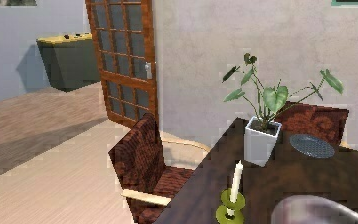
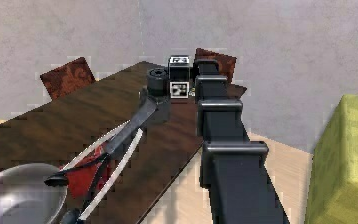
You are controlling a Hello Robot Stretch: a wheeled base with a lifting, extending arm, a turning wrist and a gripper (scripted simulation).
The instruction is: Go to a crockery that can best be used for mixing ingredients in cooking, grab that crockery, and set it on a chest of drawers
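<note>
A grey metal bowl (image 2: 17,195) is at my gripper's fingers at the arm side view's bottom left. My arm (image 2: 227,140) reaches out over the table, and the gripper (image 2: 65,195) points down toward the bowl's rim. With the bowl at the fingers' end, I cannot tell whether the gripper holds anything. In the forward view the same bowl (image 1: 309,212) shows at the bottom right.
On the table stand a plant in a white pot (image 1: 261,140), a candle in a green holder (image 1: 232,205) and a grey dish (image 1: 312,147). Red patterned chairs (image 1: 145,155) (image 2: 67,78) ring it. A wooden glazed door (image 1: 122,55), a grey cabinet with a yellow top and a yellow-green seat (image 2: 342,160) stand nearby.
</note>
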